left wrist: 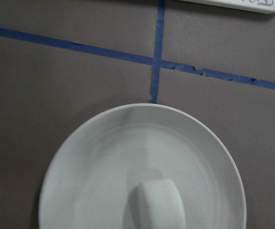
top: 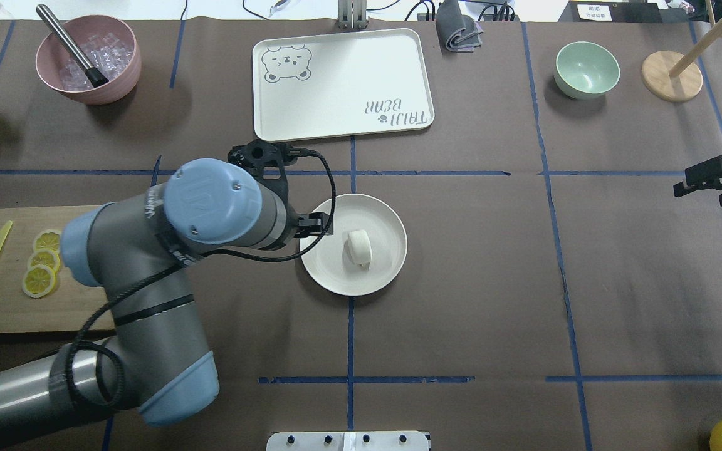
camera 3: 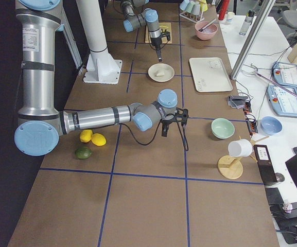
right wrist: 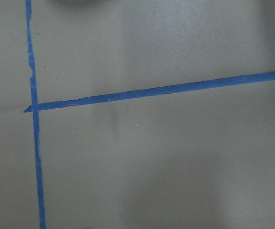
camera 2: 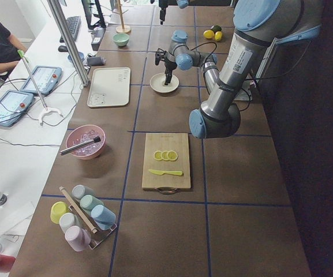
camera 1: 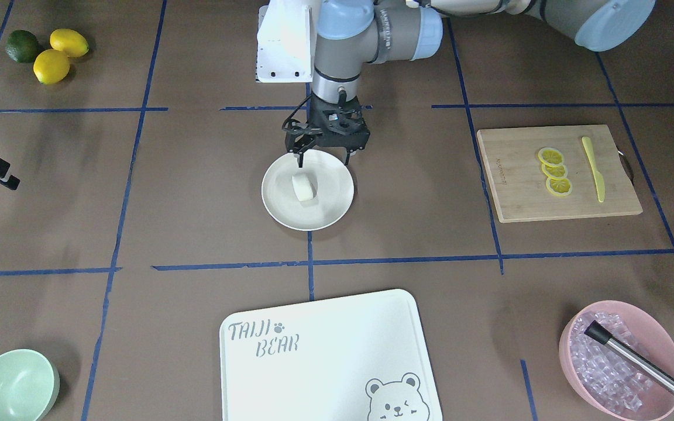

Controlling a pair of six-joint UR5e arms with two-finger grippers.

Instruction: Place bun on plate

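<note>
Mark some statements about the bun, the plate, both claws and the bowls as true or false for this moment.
1. The bun lies on the plate. True.
2. The left claw is shut on the bun. False: it is open above the plate's edge, and the bun lies free.
3. Three lemon slices lie on the wooden board beside a yellow knife. True.
4. The green bowl holds ice. False: it looks empty, and the ice is in the pink bowl.
5. The right claw hangs over the plate. False: it is far off, over bare table.
</note>
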